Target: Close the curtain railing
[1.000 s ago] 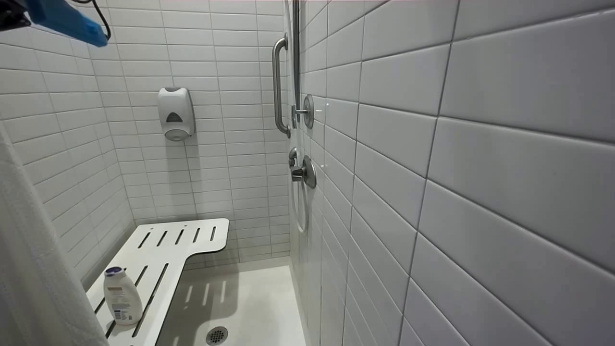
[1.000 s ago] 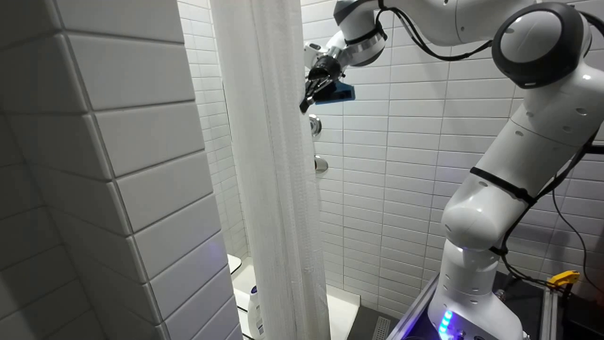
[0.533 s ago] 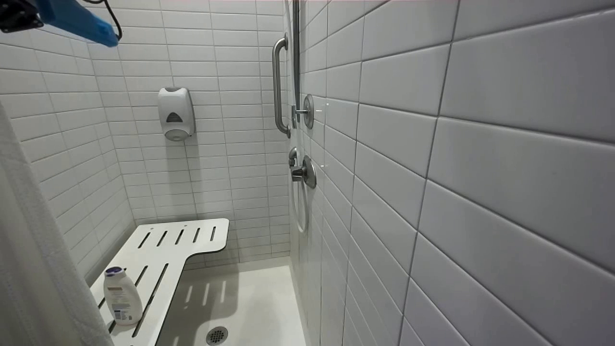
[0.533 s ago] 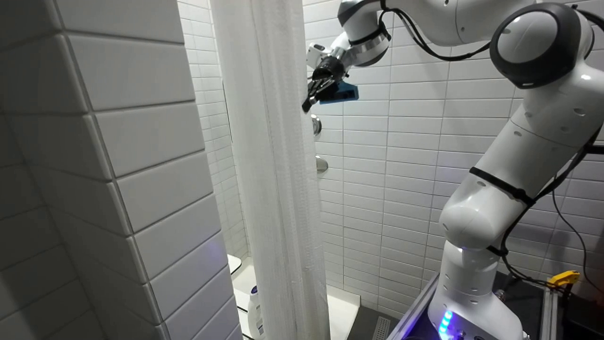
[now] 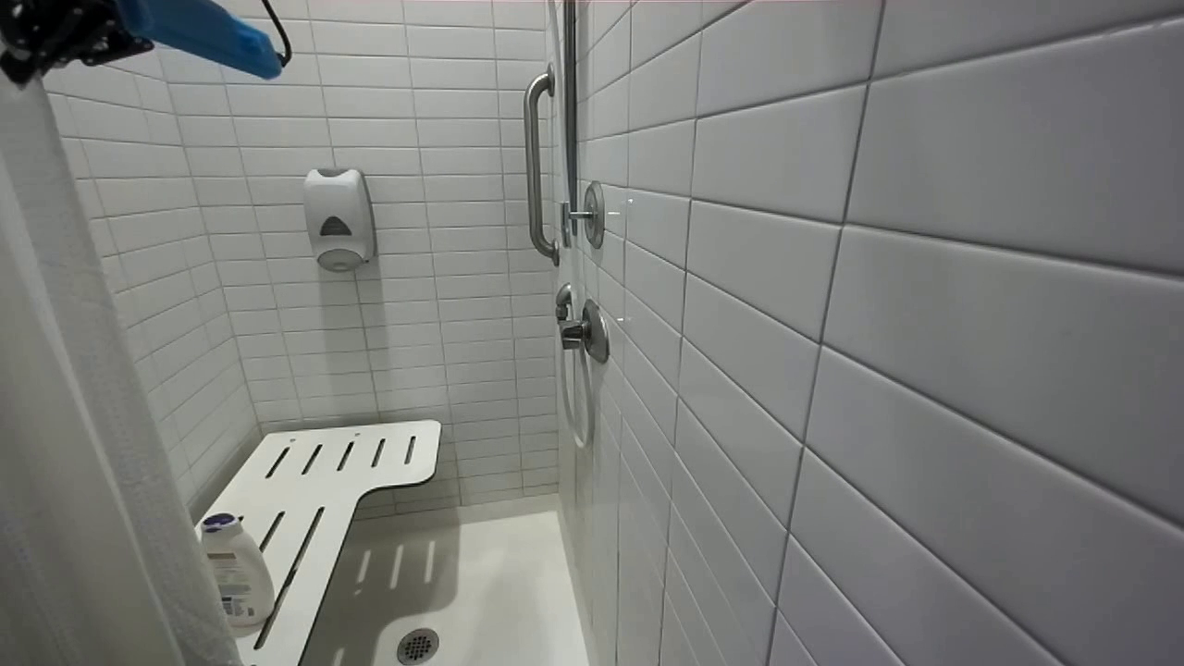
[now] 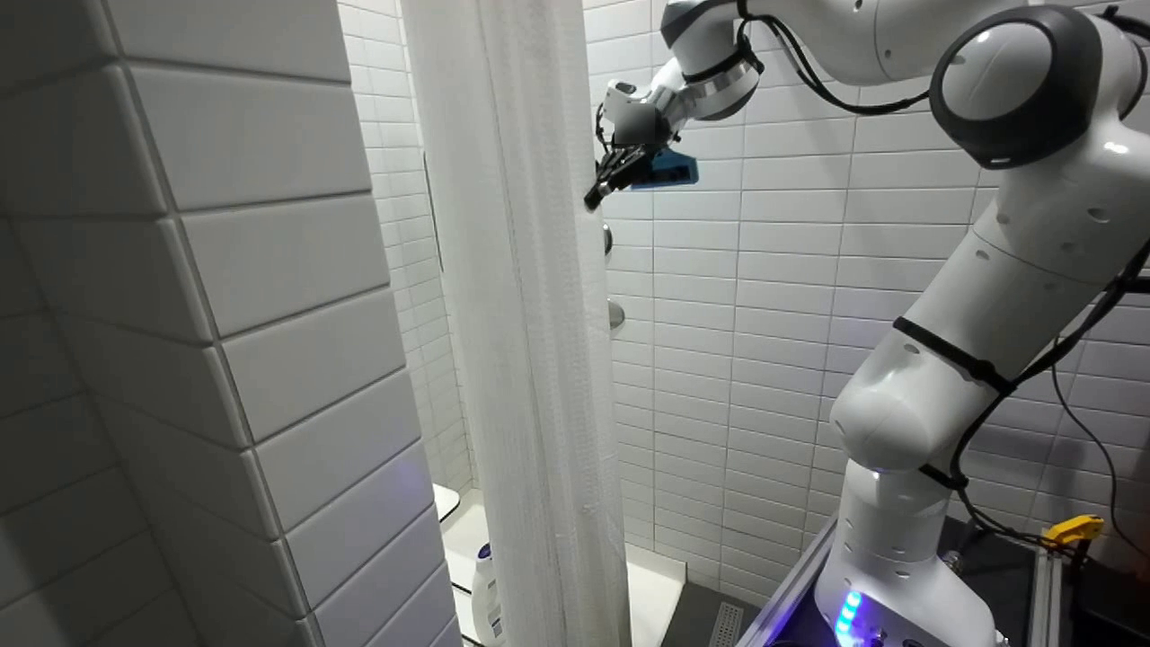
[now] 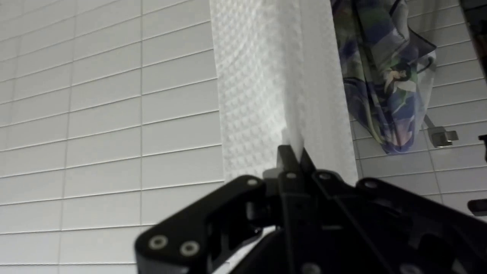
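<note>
The white, slightly see-through curtain (image 6: 521,270) hangs in tall vertical folds at the shower opening. In an exterior view it covers the left edge (image 5: 83,416). In the wrist view its textured sheet (image 7: 251,95) rises above the fingers. My gripper (image 7: 296,154) is shut on the curtain, with a thin fold pinched between the two black fingertips. In an exterior view the gripper (image 6: 595,196) is at the curtain's right edge. In an exterior view only part of the gripper (image 5: 23,69) shows at the top left corner. The railing is out of view.
A slotted bench (image 5: 319,490) with a white bottle (image 5: 239,573) stands behind the curtain. A soap dispenser (image 5: 339,217), a grab bar (image 5: 535,166) and shower controls (image 5: 597,330) are on the walls. A tiled pillar (image 6: 269,270) stands left. A colourful bag (image 7: 395,87) hangs by a wall hook.
My gripper has moved right in both exterior views and drawn the curtain's edge along with it. The curtain now covers a little more of the bench and the bottle's left side.
</note>
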Robot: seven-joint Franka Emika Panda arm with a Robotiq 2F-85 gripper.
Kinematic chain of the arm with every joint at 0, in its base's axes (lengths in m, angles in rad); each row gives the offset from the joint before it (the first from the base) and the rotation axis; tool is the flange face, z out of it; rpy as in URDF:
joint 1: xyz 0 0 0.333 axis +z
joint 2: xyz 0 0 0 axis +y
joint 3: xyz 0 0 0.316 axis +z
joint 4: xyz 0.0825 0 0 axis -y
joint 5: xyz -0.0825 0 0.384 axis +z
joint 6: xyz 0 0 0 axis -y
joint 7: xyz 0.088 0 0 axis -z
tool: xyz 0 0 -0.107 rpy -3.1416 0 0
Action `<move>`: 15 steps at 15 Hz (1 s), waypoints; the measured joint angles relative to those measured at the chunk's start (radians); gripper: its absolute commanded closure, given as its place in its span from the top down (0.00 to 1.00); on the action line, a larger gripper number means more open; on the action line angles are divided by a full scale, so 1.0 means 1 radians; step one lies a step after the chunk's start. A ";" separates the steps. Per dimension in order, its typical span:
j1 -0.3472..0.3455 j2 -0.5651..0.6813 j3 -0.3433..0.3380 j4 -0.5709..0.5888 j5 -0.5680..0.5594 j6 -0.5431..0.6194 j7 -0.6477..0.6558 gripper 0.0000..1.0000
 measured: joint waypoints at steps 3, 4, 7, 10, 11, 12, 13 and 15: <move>-0.021 -0.011 -0.003 0.010 -0.048 0.083 0.031 0.00; -0.027 -0.015 -0.005 0.012 -0.067 0.114 0.044 0.00; -0.037 -0.024 -0.015 0.014 -0.117 0.197 0.084 0.00; -0.041 -0.038 -0.032 0.025 -0.177 0.240 0.139 0.00; -0.043 -0.044 -0.037 0.026 -0.201 0.259 0.160 0.00; -0.046 -0.047 -0.042 0.027 -0.226 0.282 0.182 0.00; -0.048 -0.049 -0.048 0.029 -0.250 0.305 0.203 0.00; -0.051 -0.050 -0.063 0.037 -0.308 0.352 0.247 0.00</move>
